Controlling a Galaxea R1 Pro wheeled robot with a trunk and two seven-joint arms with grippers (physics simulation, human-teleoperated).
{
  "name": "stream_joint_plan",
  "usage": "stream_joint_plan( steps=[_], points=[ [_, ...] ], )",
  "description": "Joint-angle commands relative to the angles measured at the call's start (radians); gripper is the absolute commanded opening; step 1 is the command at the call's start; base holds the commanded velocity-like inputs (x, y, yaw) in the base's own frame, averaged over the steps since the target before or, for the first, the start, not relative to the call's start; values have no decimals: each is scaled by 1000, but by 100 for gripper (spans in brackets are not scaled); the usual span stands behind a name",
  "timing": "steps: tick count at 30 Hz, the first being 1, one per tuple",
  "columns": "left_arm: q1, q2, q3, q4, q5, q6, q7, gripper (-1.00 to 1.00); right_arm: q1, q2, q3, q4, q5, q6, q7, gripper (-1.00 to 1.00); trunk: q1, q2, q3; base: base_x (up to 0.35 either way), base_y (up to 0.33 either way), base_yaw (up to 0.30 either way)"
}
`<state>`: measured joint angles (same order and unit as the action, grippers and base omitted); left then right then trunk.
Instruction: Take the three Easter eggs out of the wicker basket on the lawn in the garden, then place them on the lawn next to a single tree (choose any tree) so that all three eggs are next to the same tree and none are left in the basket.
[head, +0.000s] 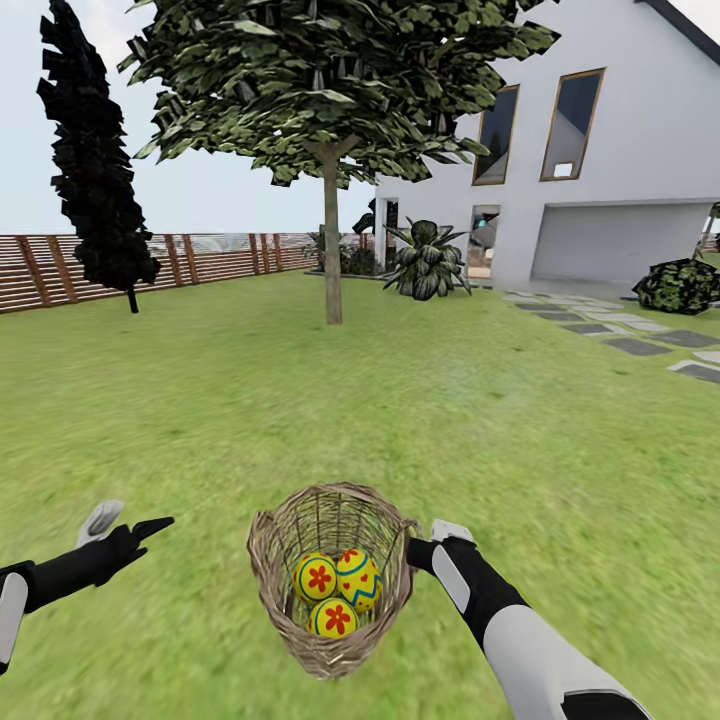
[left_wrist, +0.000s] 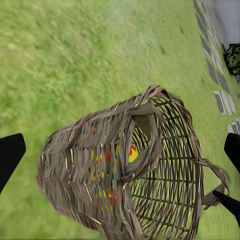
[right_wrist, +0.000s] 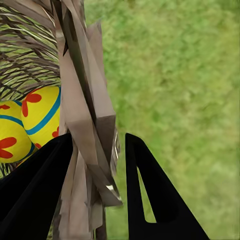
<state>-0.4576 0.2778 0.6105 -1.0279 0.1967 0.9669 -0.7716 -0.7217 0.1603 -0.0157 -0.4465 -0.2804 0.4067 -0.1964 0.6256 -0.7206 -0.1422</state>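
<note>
The wicker basket (head: 332, 585) is low in the head view above the lawn (head: 200, 400), tilted, with three Easter eggs (head: 336, 590) inside, yellow with red flowers and blue bands. My right gripper (head: 424, 546) is shut on the basket's rim handle; in the right wrist view its fingers (right_wrist: 145, 175) straddle the woven handle (right_wrist: 85, 125), with two eggs (right_wrist: 35, 122) showing beyond. My left gripper (head: 128, 526) hangs open to the basket's left, apart from it. In the left wrist view the basket (left_wrist: 125, 185) lies between the spread fingers (left_wrist: 10, 155). The tree (head: 332, 240) stands straight ahead, several metres off.
A dark cypress (head: 95, 170) stands at the far left before a brown slat fence (head: 60, 268). The white house (head: 620, 150), a spiky plant (head: 428, 262), a shrub (head: 680, 285) and stepping stones (head: 640, 345) lie to the right. Open grass stretches between me and the tree.
</note>
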Motion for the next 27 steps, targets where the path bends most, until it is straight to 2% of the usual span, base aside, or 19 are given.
stream_joint_plan(
  steps=[1,27],
  points=[
    [-1,0,2,0,-2,4,-5,100,-1,1,-3,-3,-13,3,-6,-100,1,-1,-2,248,0,0],
    [-1,0,2,0,-3,4,-5,100,-1,1,-3,-3,-13,1,-6,-100,1,-1,-2,245,0,0]
  ],
)
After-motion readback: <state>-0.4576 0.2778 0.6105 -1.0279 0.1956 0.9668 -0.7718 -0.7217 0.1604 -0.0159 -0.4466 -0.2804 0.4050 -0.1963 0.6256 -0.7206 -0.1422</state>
